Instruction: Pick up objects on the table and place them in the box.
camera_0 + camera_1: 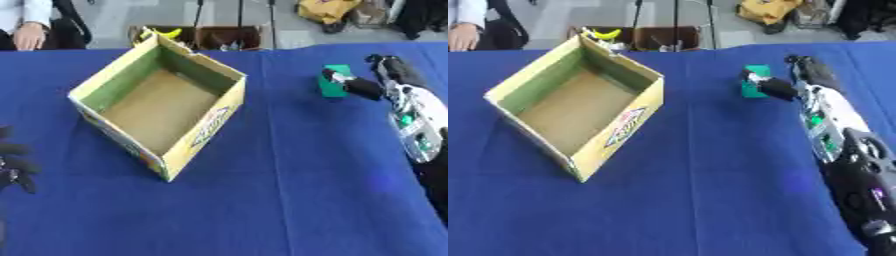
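An open cardboard box (206, 131) with yellow sides stands askew on the blue table, left of the middle, and nothing lies inside it. A small green block (332, 81) stands at the far right. My right hand (378, 82) comes in from the right edge and is at the block. Its thumb (348, 84) lies across the block to its left end, and its fingers are stretched out to the right of the block. My left hand (10, 165) is held partly open above the table at the lower left edge, seen only in the left eye view.
The blue cloth (289, 190) covers the whole table. Beyond its far edge stand brown crates (229, 37) with a yellow thing (166, 34). A seated person's hand (29, 36) rests at the far left corner.
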You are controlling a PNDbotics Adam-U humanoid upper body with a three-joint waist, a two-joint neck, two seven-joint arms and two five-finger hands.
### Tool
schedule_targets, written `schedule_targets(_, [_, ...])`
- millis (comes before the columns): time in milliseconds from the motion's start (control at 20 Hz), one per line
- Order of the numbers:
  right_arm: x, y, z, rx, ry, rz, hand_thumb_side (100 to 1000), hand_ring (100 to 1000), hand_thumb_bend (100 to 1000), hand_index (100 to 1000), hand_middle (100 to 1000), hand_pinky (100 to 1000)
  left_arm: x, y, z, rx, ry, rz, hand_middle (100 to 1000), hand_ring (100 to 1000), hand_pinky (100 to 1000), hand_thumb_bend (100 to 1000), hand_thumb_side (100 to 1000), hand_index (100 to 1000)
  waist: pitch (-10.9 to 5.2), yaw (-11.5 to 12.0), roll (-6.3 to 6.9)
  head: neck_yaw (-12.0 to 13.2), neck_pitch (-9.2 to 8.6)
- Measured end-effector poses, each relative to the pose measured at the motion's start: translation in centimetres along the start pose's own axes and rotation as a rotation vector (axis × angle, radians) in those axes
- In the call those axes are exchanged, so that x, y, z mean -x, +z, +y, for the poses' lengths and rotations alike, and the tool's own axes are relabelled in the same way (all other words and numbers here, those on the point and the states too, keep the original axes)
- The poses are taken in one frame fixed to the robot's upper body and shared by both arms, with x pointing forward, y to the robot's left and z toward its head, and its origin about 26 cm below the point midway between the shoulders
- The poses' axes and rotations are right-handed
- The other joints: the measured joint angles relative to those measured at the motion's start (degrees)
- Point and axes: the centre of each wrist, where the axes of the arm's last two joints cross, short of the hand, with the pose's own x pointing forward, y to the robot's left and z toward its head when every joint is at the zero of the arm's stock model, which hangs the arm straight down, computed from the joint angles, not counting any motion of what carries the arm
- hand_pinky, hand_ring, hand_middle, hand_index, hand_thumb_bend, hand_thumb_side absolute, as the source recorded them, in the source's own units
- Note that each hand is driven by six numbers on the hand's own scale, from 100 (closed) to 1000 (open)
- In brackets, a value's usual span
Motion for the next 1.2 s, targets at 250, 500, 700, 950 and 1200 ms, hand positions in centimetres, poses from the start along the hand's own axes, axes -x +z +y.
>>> schedule_targets(250, [-0.7,0.1,0.6,0.018,0.022,0.025,940,911,637,911,782,815,0.0,0.0,0.0,0.001,0.000,-0.001,523,438,265,100,930,795,0.05,0.06,-0.31,-0.13,-0.03])
schedule_targets(500, [-0.7,-0.1,0.7,0.029,0.042,0.040,932,900,632,908,776,811,0.0,0.0,0.0,0.003,0.000,-0.001,523,436,263,100,931,795,0.10,0.33,-0.33,-0.21,-0.20])
schedule_targets(700, [-0.8,-0.8,0.7,0.062,0.063,0.094,928,892,632,905,776,809,0.0,0.0,0.0,0.008,0.001,-0.001,523,435,263,100,930,794,0.37,1.04,-0.47,-0.68,-0.41])
schedule_targets(950, [-0.3,-1.2,1.5,0.073,0.098,0.139,908,882,623,903,761,802,0.0,0.0,-0.1,0.011,0.002,-0.001,522,434,263,100,931,794,0.64,1.14,-0.48,-0.89,-0.77])
schedule_targets(1200, [-0.4,-1.4,1.6,0.083,0.080,0.145,898,839,600,878,718,777,-0.1,0.0,-0.2,0.017,0.004,-0.002,522,434,262,100,931,794,0.93,1.36,-0.32,-1.12,-0.95])
